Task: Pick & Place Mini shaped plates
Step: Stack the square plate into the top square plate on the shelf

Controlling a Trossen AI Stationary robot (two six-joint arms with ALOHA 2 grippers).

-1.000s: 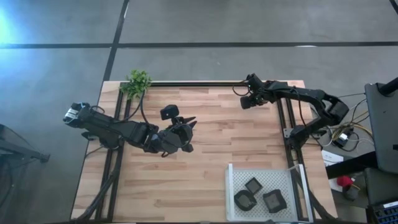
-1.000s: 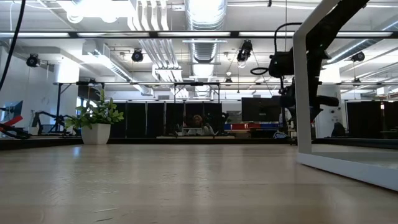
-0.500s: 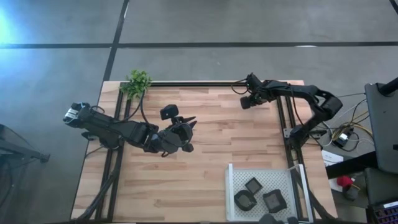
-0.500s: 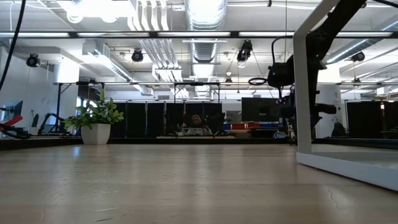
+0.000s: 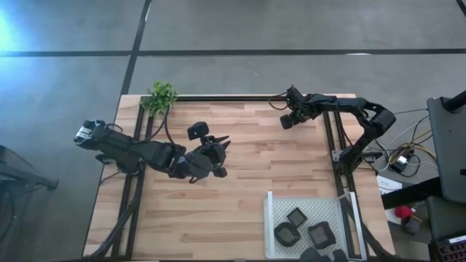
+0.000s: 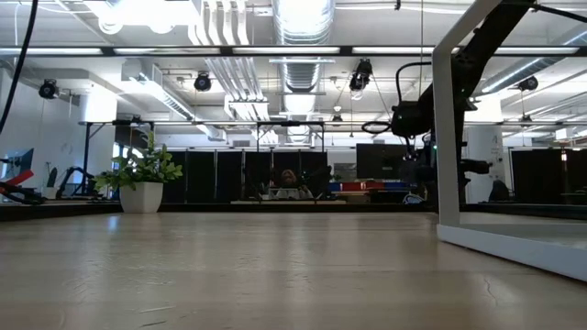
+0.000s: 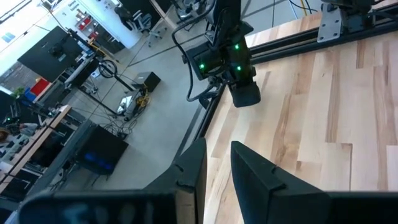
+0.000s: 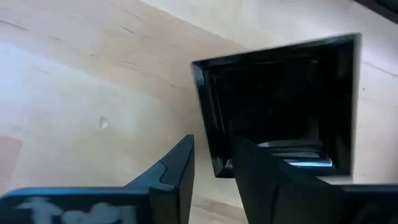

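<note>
My right gripper point(image 5: 289, 120) hangs near the table's far edge, pointing steeply down, part open over a square black mini plate point(image 8: 280, 106) with a raised rim. In the low view it point(image 6: 415, 170) shows a little above the tabletop. Three more black mini plates point(image 5: 296, 216) point(image 5: 286, 233) point(image 5: 320, 234) lie in the white perforated tray point(image 5: 269, 218) at the near right. My left gripper point(image 5: 223, 145) waits over the table's middle, open by a narrow gap point(image 7: 217, 146), with nothing between its fingers. My right gripper straddles the plate's raised rim point(image 8: 208, 124) near one corner, one finger inside the dish and one outside. The fingers come from above, slanting down. The plate is below them; whether its far side touches the table, I cannot tell.
A small green plant point(image 5: 162, 96) stands at the far left corner. Black rails point(image 5: 331, 142) run along the table's far and side edges. The tray's white frame point(image 6: 445, 119) rises close to the low camera. Dark shapes point(image 5: 313, 255) show at the tray's near edge. Bare wood lies between the arms.
My right gripper has sunk toward the table near the far edge and drifted a little toward the left, its wrist rolling slightly, with the plate not yet in its grip. Dark shapes have come into view at the tray's near edge.
</note>
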